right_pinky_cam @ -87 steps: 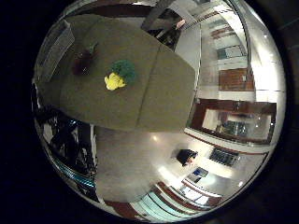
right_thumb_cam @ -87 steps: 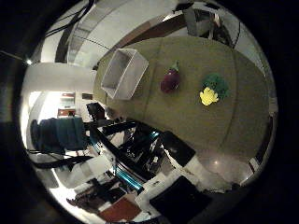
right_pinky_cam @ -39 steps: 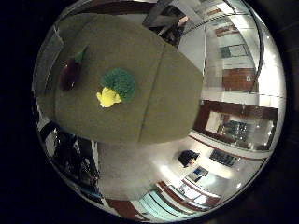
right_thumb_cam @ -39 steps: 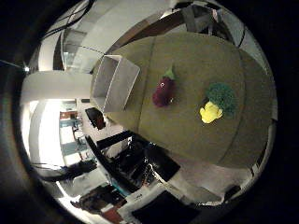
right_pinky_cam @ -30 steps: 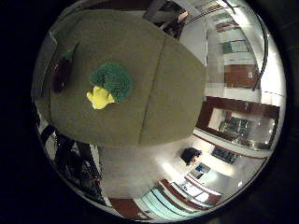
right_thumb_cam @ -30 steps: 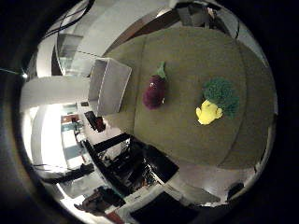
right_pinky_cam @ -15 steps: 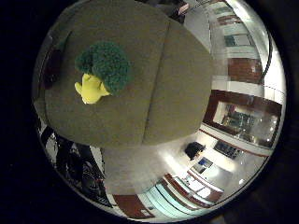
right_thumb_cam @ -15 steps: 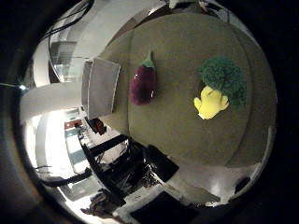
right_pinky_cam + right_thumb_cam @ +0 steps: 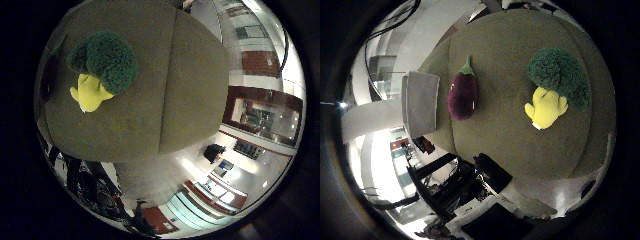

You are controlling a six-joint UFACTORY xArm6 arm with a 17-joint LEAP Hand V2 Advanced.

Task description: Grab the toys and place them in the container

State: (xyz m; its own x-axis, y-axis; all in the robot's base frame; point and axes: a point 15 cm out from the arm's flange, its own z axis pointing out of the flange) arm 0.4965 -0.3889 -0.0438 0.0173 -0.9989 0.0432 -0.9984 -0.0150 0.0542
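As the palm views have filled up with the table top [image 9: 150, 100] over the last few seconds, the toys have grown steadily larger in them, which I take to mean the hand has been coming down towards the table rather than the toys moving. That puts the task at its very start: nothing is lifted yet, and the descent looks aimed at the broccoli toy [image 9: 555, 90].

Taking the broccoli as the marker, the eggplant toy [image 9: 462, 95] lies well apart from it on the same cloth, and the white container [image 9: 420, 102] sits just beyond the eggplant, on the far side from the broccoli. It looks empty, though I only see it at a slant.

No part of the hand shows in either view (only dark rim), so I cannot tell how its fingers are set. The eggplant is a dark smear at the edge of the little-finger view.
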